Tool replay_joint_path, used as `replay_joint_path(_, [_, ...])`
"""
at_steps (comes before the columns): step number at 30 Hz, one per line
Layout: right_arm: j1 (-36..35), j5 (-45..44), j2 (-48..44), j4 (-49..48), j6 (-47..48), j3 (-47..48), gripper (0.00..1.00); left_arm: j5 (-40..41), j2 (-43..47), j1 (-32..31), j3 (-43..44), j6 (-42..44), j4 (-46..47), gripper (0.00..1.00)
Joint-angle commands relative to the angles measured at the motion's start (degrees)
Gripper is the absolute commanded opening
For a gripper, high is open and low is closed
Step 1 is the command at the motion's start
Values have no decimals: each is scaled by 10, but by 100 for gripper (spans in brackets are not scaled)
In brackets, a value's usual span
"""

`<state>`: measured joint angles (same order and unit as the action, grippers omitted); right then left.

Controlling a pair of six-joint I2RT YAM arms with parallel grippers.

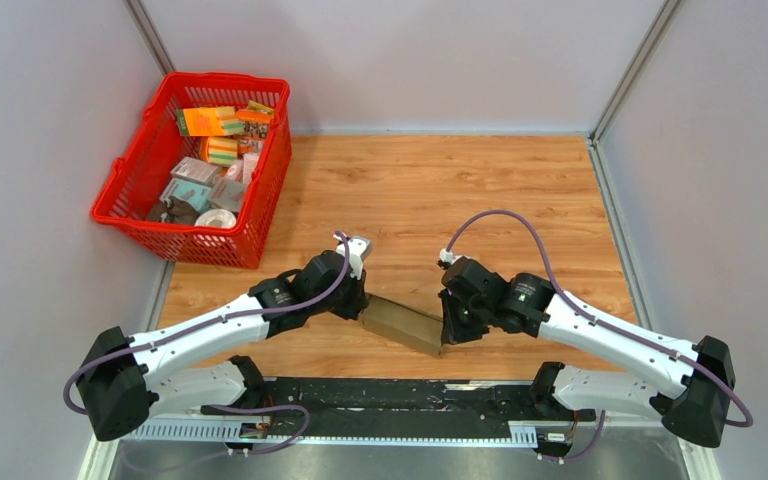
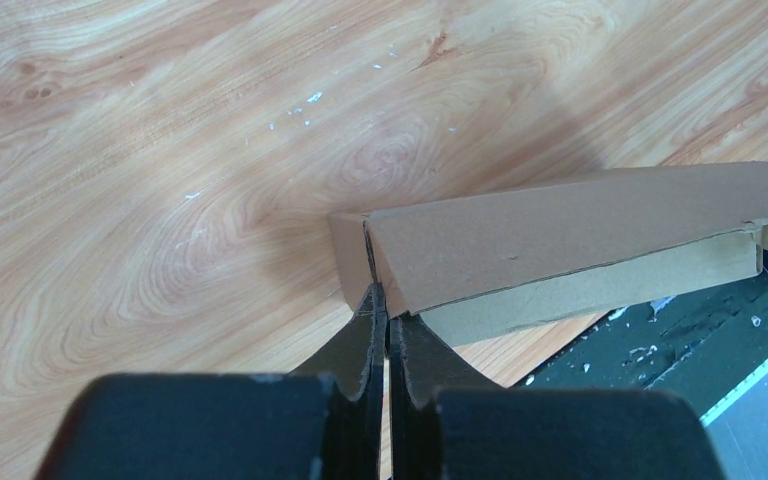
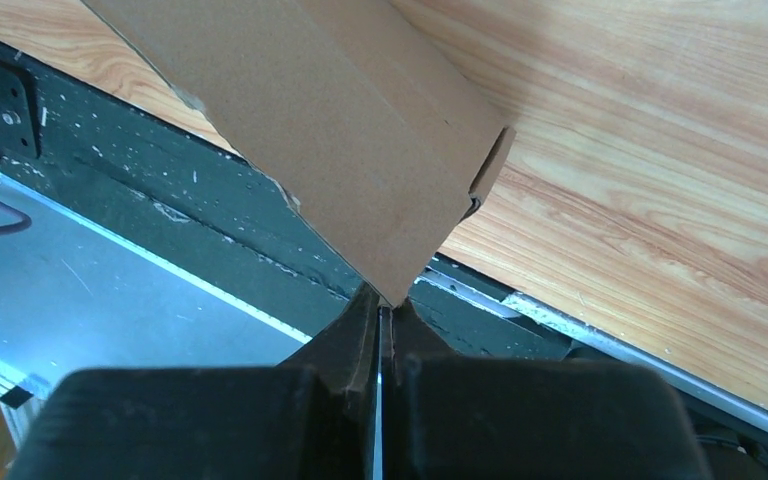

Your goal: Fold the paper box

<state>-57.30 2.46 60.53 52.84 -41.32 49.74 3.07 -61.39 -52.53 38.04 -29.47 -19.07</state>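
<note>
The paper box (image 1: 405, 325) is a small oblong carton of plain brown cardboard, lying slantwise between my two arms near the table's front edge. My left gripper (image 1: 363, 308) is at its left end. In the left wrist view the box (image 2: 560, 240) stretches off to the right, and the left gripper (image 2: 380, 300) is shut, its tips pinching the seam beside the end flap. My right gripper (image 1: 447, 338) is at the other end. In the right wrist view it (image 3: 388, 300) is shut on the lowest corner of the box (image 3: 330, 130).
A red plastic mesh basket (image 1: 260, 200) with several colourful packets stands at the back left, partly off the wooden tabletop (image 1: 440, 190). The black mounting rail (image 1: 390, 395) runs just below the box. Grey walls enclose the table on three sides.
</note>
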Motion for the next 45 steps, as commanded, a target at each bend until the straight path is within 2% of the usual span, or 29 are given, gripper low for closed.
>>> replay_joint_path(1, [0, 6, -9, 28, 35, 3, 0, -8, -6, -5, -13, -8, -4, 1])
replay_joint_path(8, [1, 15, -8, 20, 41, -11, 0, -7, -3, -5, -14, -9, -4, 1])
replay_joint_path(18, [-1, 44, 12, -80, -3, -27, 0, -10, 1, -5, -14, -16, -6, 1])
replay_joint_path(26, [0, 1, 20, -55, 11, -60, 0, -8, 3, -5, -19, -17, -3, 1])
replay_joint_path(29, [0, 11, 12, -63, 20, -65, 0, -4, 4, -5, -24, -18, 2, 1])
replay_joint_path(31, [0, 18, -2, -70, 23, -52, 5, 0, 4, -5, -26, -19, 3, 1])
replay_joint_path(32, [0, 17, -8, -71, 24, -47, 10, 1, 5, -5, -27, -20, 3, 1])
replay_joint_path(33, [0, 18, -22, -75, 25, -35, 20, 3, 7, -5, -27, -22, 3, 1])
replay_joint_path(36, [0, 18, -47, -78, 26, -25, 33, 5, 13, -5, -31, -25, 3, 1])
replay_joint_path(39, [2, 18, -81, -76, 18, -20, 39, 10, 26, -5, -36, -35, 4, 5])
replay_joint_path(40, [5, 18, -88, -75, 15, -21, 41, 11, 30, -5, -38, -42, 4, 14])
replay_joint_path(42, [10, 15, -112, -71, 4, -25, 48, 11, 52, -5, -43, -49, 4, 23])
replay_joint_path(43, [21, 13, -119, -68, -2, -28, 50, 14, 60, -5, -46, -58, 3, 38])
replay_joint_path(45, [37, 11, -139, -62, -24, -37, 63, 13, 90, -5, -47, -66, -5, 50])
